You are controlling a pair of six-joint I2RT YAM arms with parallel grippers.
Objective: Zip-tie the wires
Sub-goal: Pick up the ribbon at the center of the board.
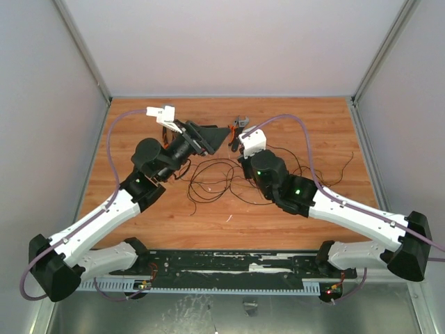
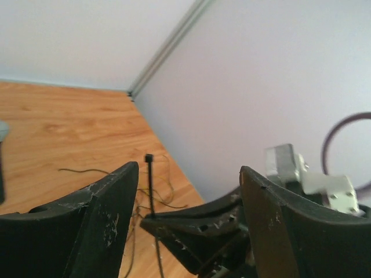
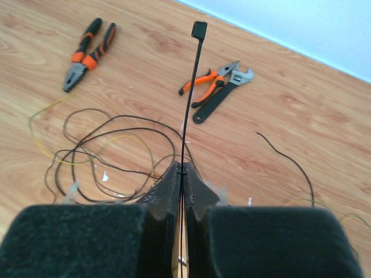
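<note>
Grey walls [image 1: 229, 42] box in a wooden counter [image 1: 174, 229] where two robot arms meet near the middle of the overhead view. The right gripper [image 3: 182, 171] is clenched on a zip tie [image 3: 189, 98], pinching the thin black strip low on its length so that it runs straight out from the closed tips to its square head at the top centre of the right wrist view. The left gripper [image 2: 188, 171] stands wide open, holding nothing, with the strip rising just ahead of it at the lower centre of the left wrist view. The wires [image 1: 215, 177] lie in loose loops on the counter at the centre of the overhead view, partly under the right arm; the zip tie is not around them. Black-and-orange pliers [image 3: 87, 55] lie at the upper left of the right wrist view, with orange pliers [image 3: 207, 81] and a wrench [image 3: 223, 95] touching each other at upper centre.

Trouble looks likeliest at the strip itself. It is slim and held at one spot only, so a nudge from the open left gripper could twist or pull it out. With the loops this spread out, the tie could close on only some of them, and an arm could snag a strand and drag the tangle.
</note>
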